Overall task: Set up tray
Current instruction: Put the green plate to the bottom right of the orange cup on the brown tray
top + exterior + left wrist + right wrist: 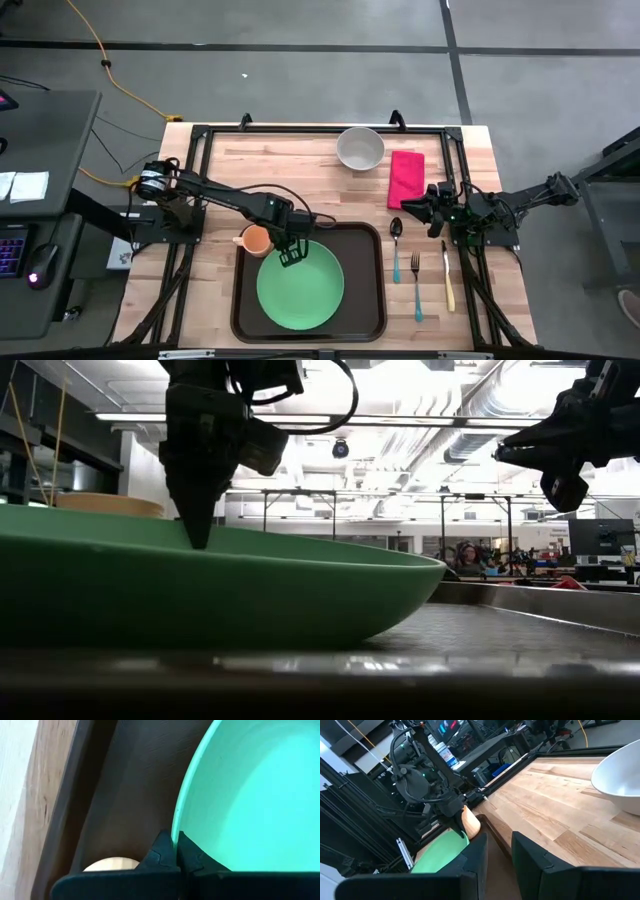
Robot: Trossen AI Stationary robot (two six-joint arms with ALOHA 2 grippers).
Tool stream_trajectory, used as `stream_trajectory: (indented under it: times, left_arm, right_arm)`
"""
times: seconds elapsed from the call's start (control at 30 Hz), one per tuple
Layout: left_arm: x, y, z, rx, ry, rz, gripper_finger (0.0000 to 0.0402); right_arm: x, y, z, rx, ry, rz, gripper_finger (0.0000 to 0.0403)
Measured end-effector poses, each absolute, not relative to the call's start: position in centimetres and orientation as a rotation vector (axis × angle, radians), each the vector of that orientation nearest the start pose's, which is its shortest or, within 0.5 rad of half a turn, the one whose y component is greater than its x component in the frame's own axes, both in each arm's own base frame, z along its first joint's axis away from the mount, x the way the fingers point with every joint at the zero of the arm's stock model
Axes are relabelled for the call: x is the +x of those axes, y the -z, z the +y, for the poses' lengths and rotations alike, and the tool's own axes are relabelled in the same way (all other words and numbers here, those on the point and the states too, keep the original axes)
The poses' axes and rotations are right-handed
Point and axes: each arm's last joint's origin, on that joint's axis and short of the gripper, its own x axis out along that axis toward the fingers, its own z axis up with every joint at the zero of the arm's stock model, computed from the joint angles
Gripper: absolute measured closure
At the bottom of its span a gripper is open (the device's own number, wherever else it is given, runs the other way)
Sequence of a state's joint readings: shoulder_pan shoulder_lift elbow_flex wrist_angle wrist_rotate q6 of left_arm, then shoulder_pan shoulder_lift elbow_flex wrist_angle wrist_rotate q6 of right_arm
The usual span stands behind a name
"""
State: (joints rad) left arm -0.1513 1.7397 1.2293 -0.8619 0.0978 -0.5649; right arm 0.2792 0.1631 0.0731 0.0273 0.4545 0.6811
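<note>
The tray (370,300) lies on the near middle of the wooden surface (300,170), with the green plate (300,288) resting inside it toward its left half; the left end effector (291,256) is down at the plate's far-left rim, its fingers (165,855) clenched together on that rim, the thin green edge pinched between them as the left wrist view shows; an orange cup (256,240) stands inside the tray's far-left corner, close to that arm; the right end effector (412,209) hovers above the surface beyond the tray's right side, near the red napkin (406,178), its fingers (532,852) a little apart and grasping nothing that can be seen; the white bowl (360,148) sits at the far edge, and the spoon (396,248), fork (416,285) and knife (448,275) lie in a row on the surface right of the tray; by my reading the step in hand is settling the plate in the tray, so the setting-up looks partly done, since the cup is in it too but the other pieces are outside it; the next move likely calls for the left fingers to let go of the rim and lift straight up clear of the plate, taking care not to drag it or knock the cup, before either arm reaches for the next piece.
</note>
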Motion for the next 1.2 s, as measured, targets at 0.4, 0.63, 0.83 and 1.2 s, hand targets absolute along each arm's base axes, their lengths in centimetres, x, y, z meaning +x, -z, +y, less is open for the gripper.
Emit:
stream_trajectory:
  times: [0.4, 0.63, 0.83, 1.2]
  left_arm:
    - [32.5, -19.2, -5.2, -0.419, -0.186, 1.422, 0.0388]
    - [32.8, -18.7, -5.3, -0.402, -0.174, 1.432, 0.0388]
    - [32.9, -18.2, -5.3, -0.392, -0.165, 1.445, 0.0389]
    - [32.9, -18.2, -5.3, -0.382, -0.154, 1.446, 0.0387]
  right_arm:
    - [10.2, -17.8, 1.6, 0.657, 0.188, -0.003, 0.0336]
    - [10.2, -17.8, 1.6, 0.657, 0.188, -0.004, 0.0336]
    - [10.2, -17.8, 1.6, 0.657, 0.188, -0.003, 0.0336]
    - [10.2, -17.9, 1.6, 0.66, 0.191, -0.012, 0.0336]
